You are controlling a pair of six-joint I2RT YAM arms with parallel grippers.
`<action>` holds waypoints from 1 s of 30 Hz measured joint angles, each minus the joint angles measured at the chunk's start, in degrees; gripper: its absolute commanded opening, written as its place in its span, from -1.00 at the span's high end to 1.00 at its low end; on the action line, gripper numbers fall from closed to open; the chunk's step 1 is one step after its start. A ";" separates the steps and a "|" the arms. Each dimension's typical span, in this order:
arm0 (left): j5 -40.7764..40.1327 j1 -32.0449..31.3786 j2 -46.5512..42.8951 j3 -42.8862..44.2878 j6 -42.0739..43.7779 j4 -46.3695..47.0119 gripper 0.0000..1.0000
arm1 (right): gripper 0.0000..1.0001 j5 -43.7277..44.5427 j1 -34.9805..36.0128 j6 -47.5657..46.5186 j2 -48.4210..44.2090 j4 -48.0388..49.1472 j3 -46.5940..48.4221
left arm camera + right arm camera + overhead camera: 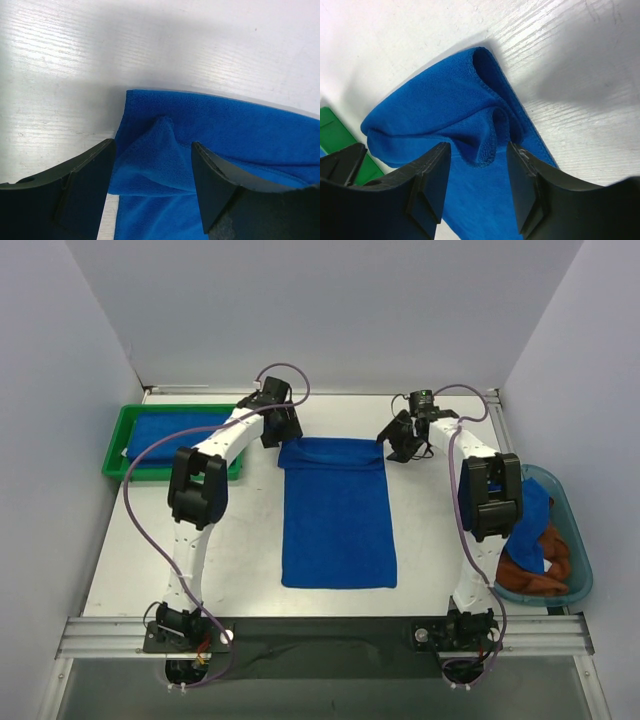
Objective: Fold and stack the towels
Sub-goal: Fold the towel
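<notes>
A royal-blue rectangular terry towel (338, 520) lies mostly flat, its far end rumpled and doubled over, in the middle of the white table (430, 540), its long sides running away from the arm bases. That layout suits a fold across its length. The left arm (198, 485) and the right arm (490, 495) reach to its far end, one at each far corner. Lifting both corners together would keep the far edge straight on its way toward the near edge.

In the left wrist view the left jaws stand apart astride a small ridge of cloth (160, 145) pushed up at the corner. In the right wrist view the right jaws likewise straddle a curled corner hem (487, 135). Both pairs are released rather than clamped, so the towel rests on the table, and I cannot tell whether the pads touch it. I judge this to be the grasp before the first fold.

A folded blue towel (170, 432) sits in the green plastic tray (150, 474) at the far left, likely where the stack goes. A rust-brown towel (530, 578) and another blue one (535, 512) lie bunched in the translucent teal plastic bin (583, 558) on the right, probably unfolded.
</notes>
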 measured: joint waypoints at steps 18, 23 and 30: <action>0.81 -1.14 1.40 -0.17 4.02 -0.15 -0.29 | 0.15 -2.29 0.79 1.77 0.44 2.29 -2.27; 0.79 -1.22 1.49 -0.74 4.61 -0.17 -0.22 | 0.46 -2.69 0.94 2.03 0.44 2.69 -2.27; 0.79 -1.46 2.23 -0.79 5.25 -0.22 0.16 | 0.94 -2.97 1.25 2.23 0.44 2.78 -2.27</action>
